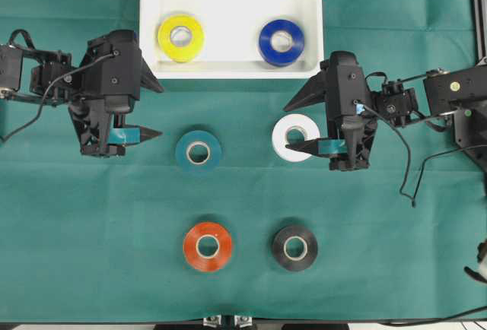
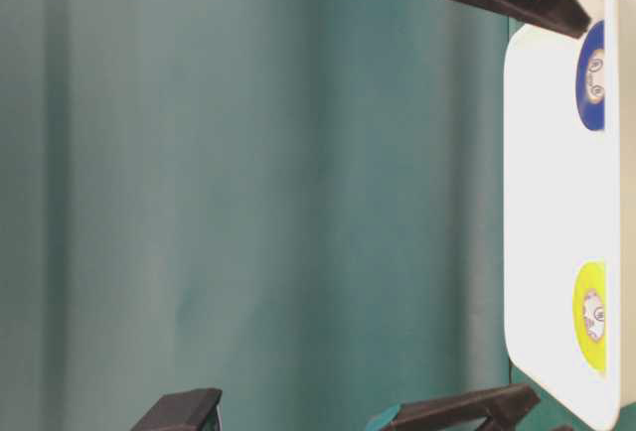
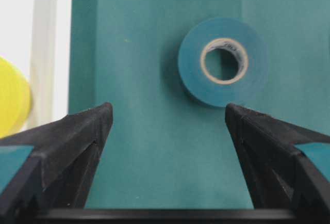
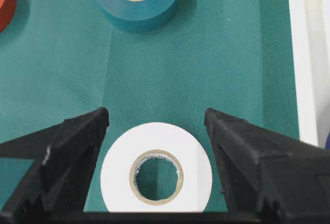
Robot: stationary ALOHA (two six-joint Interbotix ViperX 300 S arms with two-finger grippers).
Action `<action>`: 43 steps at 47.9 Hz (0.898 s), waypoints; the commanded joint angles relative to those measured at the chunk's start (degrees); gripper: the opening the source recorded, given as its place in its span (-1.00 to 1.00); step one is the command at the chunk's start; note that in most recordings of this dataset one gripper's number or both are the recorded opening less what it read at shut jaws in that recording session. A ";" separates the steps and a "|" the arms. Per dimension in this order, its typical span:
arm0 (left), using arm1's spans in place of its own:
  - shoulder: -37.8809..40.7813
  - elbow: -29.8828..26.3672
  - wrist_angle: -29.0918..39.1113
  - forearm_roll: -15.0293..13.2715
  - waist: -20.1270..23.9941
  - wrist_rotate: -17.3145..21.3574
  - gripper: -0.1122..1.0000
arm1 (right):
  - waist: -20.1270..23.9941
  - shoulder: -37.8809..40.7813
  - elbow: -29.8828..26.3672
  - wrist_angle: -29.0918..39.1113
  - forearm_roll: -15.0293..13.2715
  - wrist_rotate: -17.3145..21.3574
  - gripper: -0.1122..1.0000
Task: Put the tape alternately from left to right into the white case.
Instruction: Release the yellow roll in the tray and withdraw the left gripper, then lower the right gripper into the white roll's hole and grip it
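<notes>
White case (image 1: pixel 230 60) at the far edge of the green cloth (image 1: pixel 91 216), centred. Two rolls lie flat inside it along its near rim: yellow roll (image 1: pixel 180 37) toward the near-left corner, blue roll (image 1: pixel 281 42) toward the near-right corner. They lie well apart.

Four rolls lie flat on the cloth, two rows of two. Teal roll (image 1: pixel 198 151) and white roll (image 1: pixel 296 138) in the row nearer the case; red-orange roll (image 1: pixel 207 246) and black roll (image 1: pixel 294 248) in the row toward the near edge.

Left gripper (image 1: pixel 148 108) is off the case's near-left corner, jaws wide apart, nothing between them. In the wrist view the teal roll lies ahead of the fingers (image 3: pixel 77 136), clear of them.

Right gripper (image 1: pixel 293 125) is off the case's near-right corner, jaws apart and held above the white roll. In the wrist view the roll lies flat below the fingers (image 4: pixel 247 146) with a sliver of cloth showing on each side; no contact.
</notes>
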 commanded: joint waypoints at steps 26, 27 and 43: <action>-0.44 0.09 -1.23 -0.18 -0.35 -0.18 0.45 | 3.96 -0.44 0.00 1.32 0.44 4.92 0.67; -0.44 0.00 -1.32 -0.18 -0.26 -0.18 0.45 | 4.31 -0.44 0.00 1.85 0.44 6.06 0.67; -0.44 0.09 -2.20 -0.18 -0.26 -0.18 0.45 | 5.27 0.97 0.44 6.24 0.35 11.25 0.67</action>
